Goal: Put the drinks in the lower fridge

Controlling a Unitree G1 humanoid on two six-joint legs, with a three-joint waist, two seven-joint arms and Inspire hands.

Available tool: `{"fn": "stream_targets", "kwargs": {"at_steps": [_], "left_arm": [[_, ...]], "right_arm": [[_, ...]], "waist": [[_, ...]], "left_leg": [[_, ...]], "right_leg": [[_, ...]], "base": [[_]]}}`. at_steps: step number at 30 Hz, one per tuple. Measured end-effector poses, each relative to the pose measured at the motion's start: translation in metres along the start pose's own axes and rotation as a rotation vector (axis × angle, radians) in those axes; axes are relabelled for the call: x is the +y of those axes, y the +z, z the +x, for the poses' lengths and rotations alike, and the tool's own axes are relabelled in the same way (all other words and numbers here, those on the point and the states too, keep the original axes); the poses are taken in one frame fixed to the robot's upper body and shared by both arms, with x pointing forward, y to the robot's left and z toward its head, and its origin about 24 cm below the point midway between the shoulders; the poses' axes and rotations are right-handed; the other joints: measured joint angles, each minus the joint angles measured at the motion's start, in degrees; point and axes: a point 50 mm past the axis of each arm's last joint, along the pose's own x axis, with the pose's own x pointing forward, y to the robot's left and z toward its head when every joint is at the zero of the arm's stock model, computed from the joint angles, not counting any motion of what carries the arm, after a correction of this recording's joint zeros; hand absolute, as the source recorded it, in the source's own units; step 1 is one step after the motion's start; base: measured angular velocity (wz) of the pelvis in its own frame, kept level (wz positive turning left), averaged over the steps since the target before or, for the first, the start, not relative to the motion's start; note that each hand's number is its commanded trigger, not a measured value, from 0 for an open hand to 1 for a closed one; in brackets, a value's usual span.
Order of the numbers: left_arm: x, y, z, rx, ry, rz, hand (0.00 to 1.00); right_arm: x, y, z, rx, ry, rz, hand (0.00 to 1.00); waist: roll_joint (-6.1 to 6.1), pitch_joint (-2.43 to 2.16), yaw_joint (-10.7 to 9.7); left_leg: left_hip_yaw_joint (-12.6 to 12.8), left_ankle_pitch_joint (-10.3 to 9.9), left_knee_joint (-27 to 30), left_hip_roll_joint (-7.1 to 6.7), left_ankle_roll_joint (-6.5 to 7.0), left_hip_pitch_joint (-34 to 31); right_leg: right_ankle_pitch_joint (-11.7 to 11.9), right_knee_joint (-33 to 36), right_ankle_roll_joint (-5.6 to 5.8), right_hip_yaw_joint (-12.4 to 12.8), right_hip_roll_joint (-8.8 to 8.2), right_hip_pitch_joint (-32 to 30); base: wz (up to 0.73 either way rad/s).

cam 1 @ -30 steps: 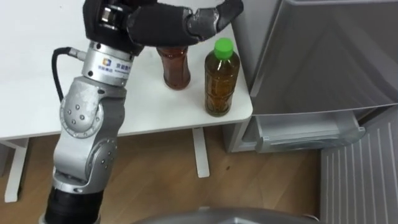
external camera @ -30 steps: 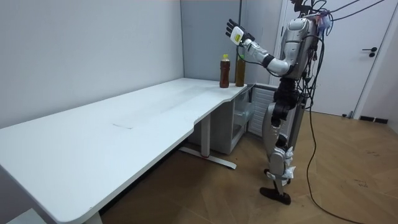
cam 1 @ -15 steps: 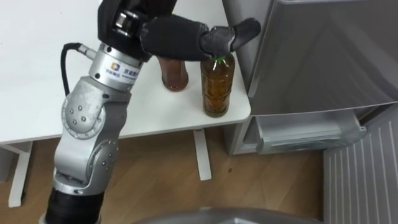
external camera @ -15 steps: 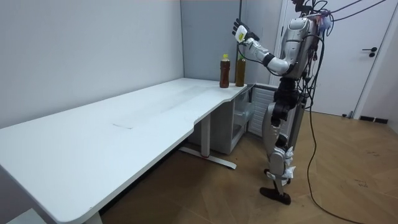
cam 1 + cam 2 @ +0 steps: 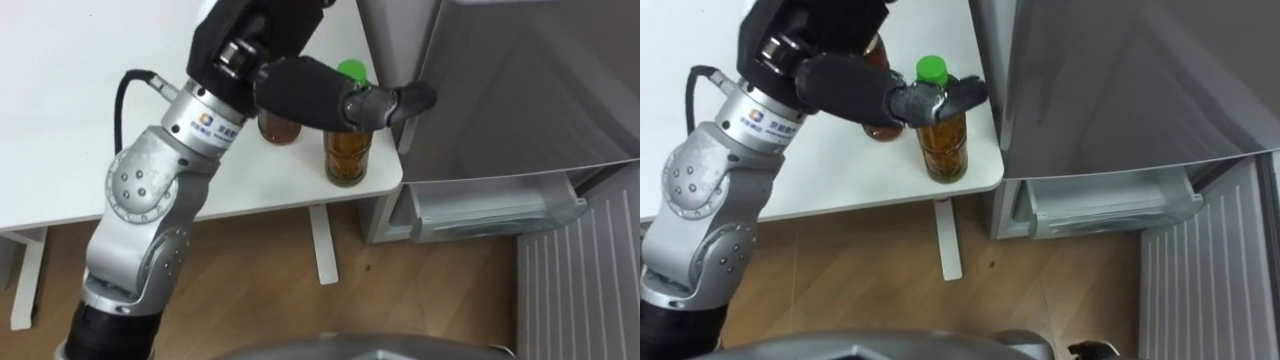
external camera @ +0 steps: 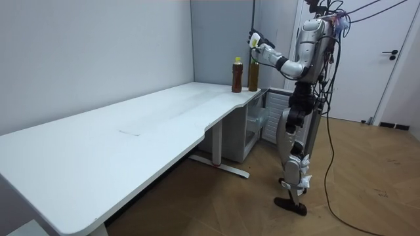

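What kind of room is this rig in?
Likely an office or lab, not a home kitchen: a long white desk, a grey fridge beside it, and a plain white door across a wood floor.

A white table [image 5: 50, 100] fills the upper left. Its white leg [image 5: 322, 245] stands on the brown wood floor [image 5: 270, 300] at the bottom. In the room view a white door [image 6: 387, 85] is far right, a grey wall [image 6: 98, 52] upper left.

bottle [image 5: 347, 160]: amber, green cap | second bottle [image 5: 280, 130]: reddish-brown | table [image 5: 60, 120]: white | fridge [image 5: 520, 90]: grey (plain) | left hand [image 5: 300, 88]: black
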Motion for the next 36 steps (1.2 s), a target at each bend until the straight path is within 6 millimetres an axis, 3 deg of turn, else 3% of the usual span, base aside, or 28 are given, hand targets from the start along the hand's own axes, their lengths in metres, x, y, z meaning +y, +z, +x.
{"fn": "stream_targets", "kwargs": {"at_steps": [3,20,27,36], "left_arm": [[-0.001,-0.002,0.0,0.02,-0.023,-0.007,0.0],[-0.002,-0.015,-0.003,0.097,-0.058,-0.036,0.0],[-0.002,-0.017,-0.006,0.111,-0.051,-0.042,0.0],[0.0,-0.024,-0.008,0.156,-0.04,0.005,0.0]], "right_arm": [[-0.001,0.001,0.0,0.003,-0.001,-0.001,0.0],[-0.002,0.001,0.0,0.023,-0.004,-0.003,0.0],[-0.002,0.001,0.0,0.023,-0.004,-0.003,0.0],[-0.002,0.001,0.0,0.022,-0.018,-0.004,0.0]], "waist": [[0.37,-0.17,-0.4],[0.33,-0.11,-0.5],[-0.15,0.16,-0.5],[-0.41,0.13,-0.5]], "left_leg": [[0.0,0.0,0.0,0.03,0.0,-0.3],[0.1,0.0,0.0,0.01,0.0,-0.4],[0.3,0.0,0.0,0.02,0.0,-0.4],[0.4,0.0,0.0,0.03,0.0,-0.6]], "right_leg": [[0.0,0.0,0.0,0.0,0.02,-0.3],[0.0,0.0,0.0,-0.2,0.03,-0.3],[0.0,0.0,0.0,-0.1,0.03,-0.4],[0.0,0.1,0.0,-0.1,0.06,-0.6]], "base": [[0.0],[0.0],[0.0],[-0.01]]}}
